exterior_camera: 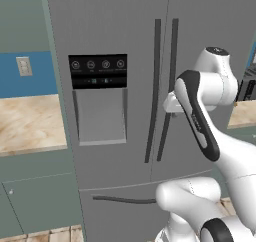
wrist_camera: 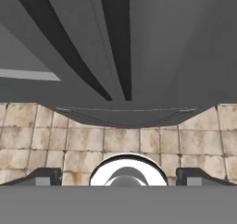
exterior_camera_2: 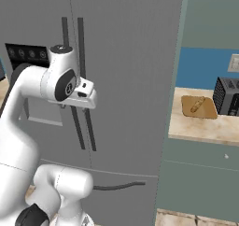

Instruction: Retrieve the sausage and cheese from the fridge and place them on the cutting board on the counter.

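While both doors of the tall grey fridge (exterior_camera: 120, 86) are shut, the sausage and cheese presumably sit inside, out of sight. Its two long dark handles (exterior_camera: 165, 86) run side by side down the middle. The gripper (wrist_camera: 118, 177) hangs close in front of them, fingers spread wide and holding nothing (likely lining up to pull a door). To the right, the wooden cutting board (exterior_camera_2: 199, 106) lies on the beige counter (exterior_camera_2: 205, 127) beside a toaster (exterior_camera_2: 228, 96), carrying one pale stick-shaped item (exterior_camera_2: 197, 103).
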